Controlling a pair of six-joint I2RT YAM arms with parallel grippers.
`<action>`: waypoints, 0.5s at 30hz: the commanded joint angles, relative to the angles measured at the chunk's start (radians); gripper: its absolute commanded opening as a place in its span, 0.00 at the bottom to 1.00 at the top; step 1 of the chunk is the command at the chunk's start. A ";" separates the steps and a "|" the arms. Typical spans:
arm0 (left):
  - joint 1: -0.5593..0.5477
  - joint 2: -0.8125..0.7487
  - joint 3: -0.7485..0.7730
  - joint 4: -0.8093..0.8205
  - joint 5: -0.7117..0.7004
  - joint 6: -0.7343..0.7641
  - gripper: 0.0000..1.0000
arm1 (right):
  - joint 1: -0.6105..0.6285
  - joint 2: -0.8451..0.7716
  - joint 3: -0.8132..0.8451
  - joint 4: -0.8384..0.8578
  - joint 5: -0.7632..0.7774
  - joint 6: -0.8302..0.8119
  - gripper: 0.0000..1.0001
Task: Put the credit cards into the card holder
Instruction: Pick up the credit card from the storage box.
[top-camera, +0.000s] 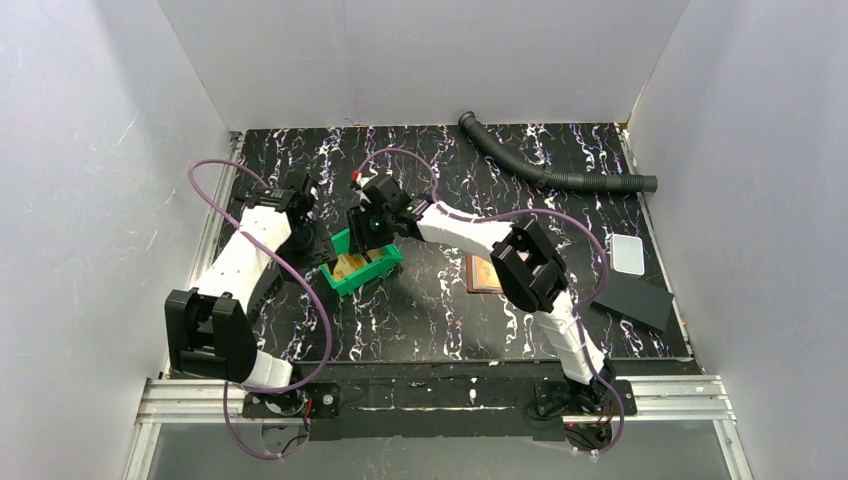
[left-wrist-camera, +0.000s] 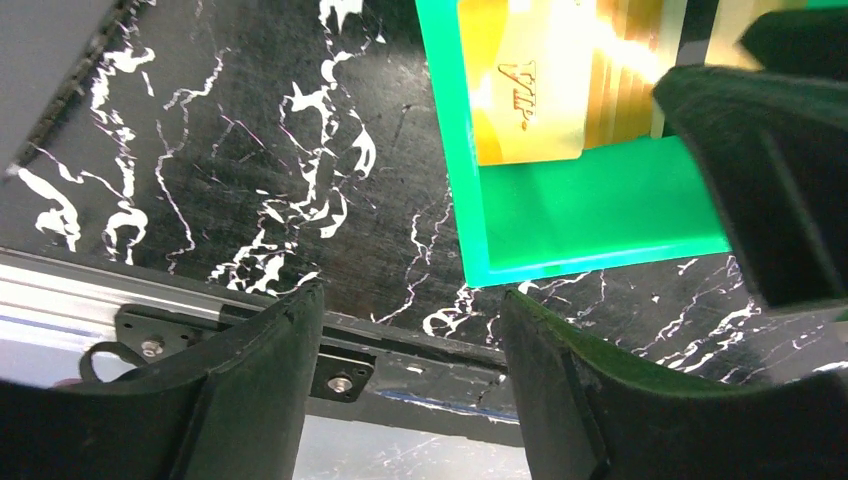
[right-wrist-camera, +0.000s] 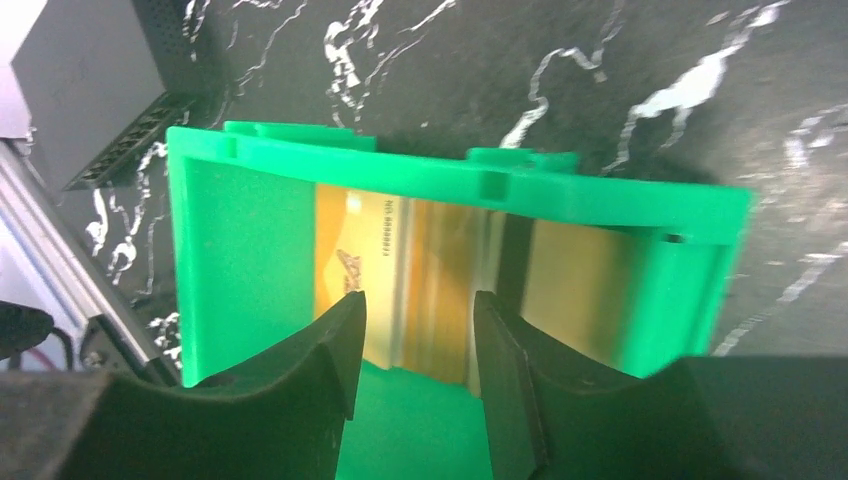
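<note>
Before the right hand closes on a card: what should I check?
1. Cards in bin: ok.
2. Right hand open, down inside the bin at the cards: ok.
3. Only one card between its fingers: cannot tell.
4. Bin braced: not ok; left hand is open, empty and short of the bin's corner.
5. Holder on the table right of the bin: ok.
6. Holder opened for loading: cannot tell, the right arm partly covers it.

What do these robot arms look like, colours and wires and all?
The left arm and right arm have white shells on the links and chunky black joint blocks. A purple cable loops along each. The left pincer and right pincer each have two curved matte-black fingers.
</note>
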 joint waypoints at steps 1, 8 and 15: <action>0.015 0.005 0.043 -0.043 -0.076 0.013 0.56 | 0.028 0.037 0.047 0.051 -0.069 0.072 0.50; 0.046 0.032 0.033 -0.028 -0.036 0.044 0.49 | 0.031 0.055 0.024 0.104 -0.106 0.125 0.49; 0.054 0.041 0.020 -0.009 0.015 0.047 0.48 | 0.032 0.082 0.039 0.090 -0.114 0.131 0.49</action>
